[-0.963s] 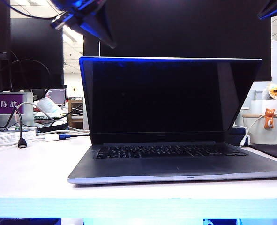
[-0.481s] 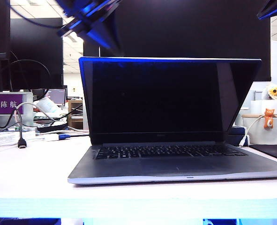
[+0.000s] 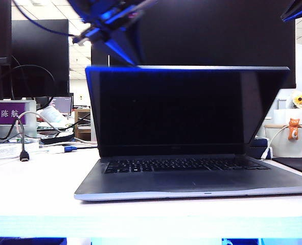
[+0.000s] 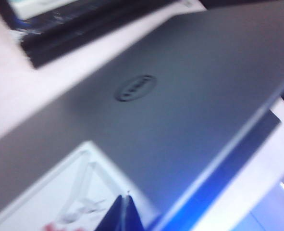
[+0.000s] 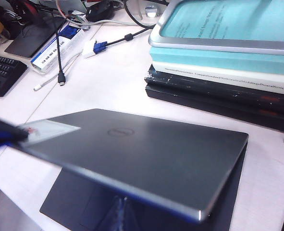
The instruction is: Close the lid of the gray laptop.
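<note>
The left pincer (image 3: 133, 58), grip state unclear, meets the round-logoed lid (image 5: 132, 154); right pincer barely seen.

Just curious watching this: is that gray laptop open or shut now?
Open. The lid stands tilted over the keyboard; the left gripper is at its top edge.

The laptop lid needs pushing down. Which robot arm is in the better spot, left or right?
Left. The left gripper hangs at the top edge of the lid; its wrist view shows the lid's back close up. The right gripper barely peeks in, far up.
</note>
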Motion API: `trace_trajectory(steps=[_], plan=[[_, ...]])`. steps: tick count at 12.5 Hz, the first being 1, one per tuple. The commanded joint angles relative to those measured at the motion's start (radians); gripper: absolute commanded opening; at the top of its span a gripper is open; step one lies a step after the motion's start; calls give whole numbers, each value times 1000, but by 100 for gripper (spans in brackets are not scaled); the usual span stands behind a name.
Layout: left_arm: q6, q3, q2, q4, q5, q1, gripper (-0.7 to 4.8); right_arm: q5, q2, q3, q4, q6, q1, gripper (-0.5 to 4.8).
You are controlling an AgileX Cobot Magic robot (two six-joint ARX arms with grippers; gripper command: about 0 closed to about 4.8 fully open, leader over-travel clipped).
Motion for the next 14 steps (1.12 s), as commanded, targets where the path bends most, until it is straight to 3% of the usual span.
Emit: trace_trajectory(steps=[1,5,14], plan=[[-25,-53,0,2,4,-11,-5,-9,-4,3,-4,-4,0,-6],[-57,-187,-2,123,-5,-33,-5,-13,-4,3,-15,-4,1,-6],[-59,-268,-3,177,1,-64,-5,-12,-4,-24,-15,-8,1,-6]])
